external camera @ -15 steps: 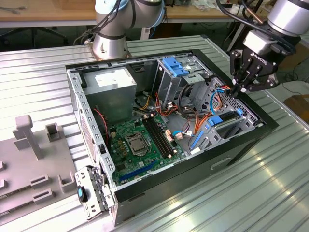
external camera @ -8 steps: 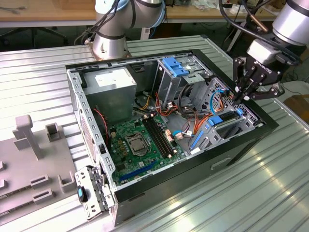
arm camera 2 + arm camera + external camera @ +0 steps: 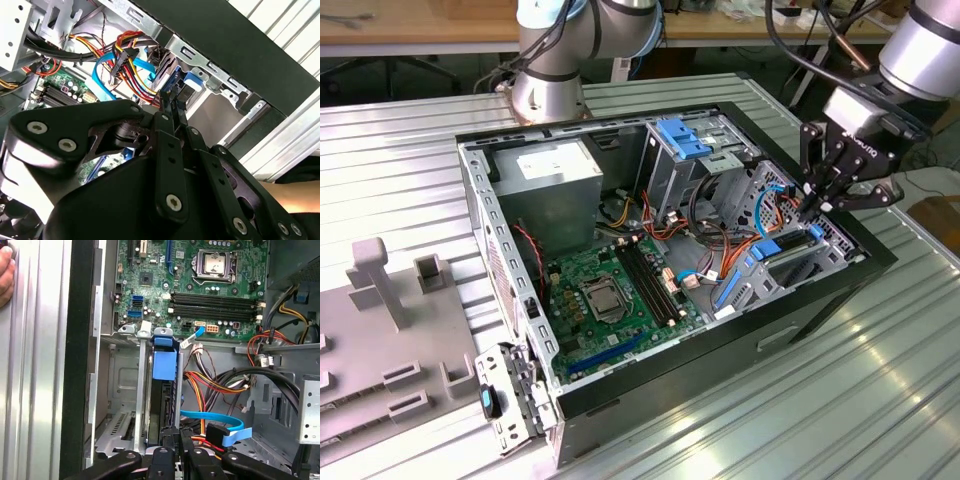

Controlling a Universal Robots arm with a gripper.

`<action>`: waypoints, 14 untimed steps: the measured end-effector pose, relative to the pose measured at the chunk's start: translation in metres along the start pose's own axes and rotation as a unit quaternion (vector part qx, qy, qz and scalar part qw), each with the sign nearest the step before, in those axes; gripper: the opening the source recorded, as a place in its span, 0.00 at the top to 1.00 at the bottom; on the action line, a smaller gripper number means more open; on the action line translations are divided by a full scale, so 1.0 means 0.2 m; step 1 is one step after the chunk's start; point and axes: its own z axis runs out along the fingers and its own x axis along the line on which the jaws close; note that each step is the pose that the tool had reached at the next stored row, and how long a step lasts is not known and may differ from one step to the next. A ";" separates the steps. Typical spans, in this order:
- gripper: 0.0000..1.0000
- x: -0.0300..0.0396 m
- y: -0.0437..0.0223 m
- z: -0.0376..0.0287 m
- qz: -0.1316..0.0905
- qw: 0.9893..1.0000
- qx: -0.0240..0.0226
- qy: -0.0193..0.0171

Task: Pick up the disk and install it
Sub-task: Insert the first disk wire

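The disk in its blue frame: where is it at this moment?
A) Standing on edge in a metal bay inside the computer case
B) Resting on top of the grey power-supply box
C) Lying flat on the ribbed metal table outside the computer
A: in the first wrist view the disk stands on edge in a metal bay inside the computer case, with the pincer right at its edge.

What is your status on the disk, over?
Gripper at end of disk. It stands on edge in bay slot. Cables close beside it.
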 end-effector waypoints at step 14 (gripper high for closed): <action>0.83 0.013 0.025 0.045 0.011 1.000 0.003 0.001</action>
